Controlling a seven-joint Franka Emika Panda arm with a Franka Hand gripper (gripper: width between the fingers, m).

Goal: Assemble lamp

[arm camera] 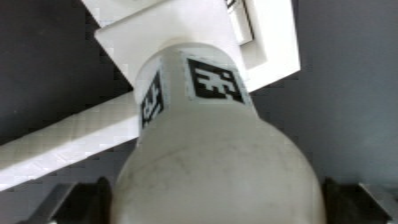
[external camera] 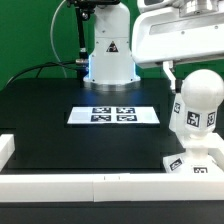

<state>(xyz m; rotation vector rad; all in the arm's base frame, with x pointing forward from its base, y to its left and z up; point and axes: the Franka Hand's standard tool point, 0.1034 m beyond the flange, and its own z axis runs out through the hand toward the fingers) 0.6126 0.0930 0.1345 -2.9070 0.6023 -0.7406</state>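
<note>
The white ball-shaped bulb stands upright on the flat square base at the exterior view's right, near the front rail. Tags show on its neck. My gripper hangs over the bulb's top, with one white finger just beside it and its dark pad pressed against the bulb. In the wrist view the bulb fills the space between my jaws, and the base lies beyond it. My gripper is closed on the bulb, with a dark pad between the bulb and each finger. The shade stands partly hidden behind the bulb.
The marker board lies mid-table. White border rails run along the front and the left, and one shows in the wrist view. The robot's pedestal stands at the back.
</note>
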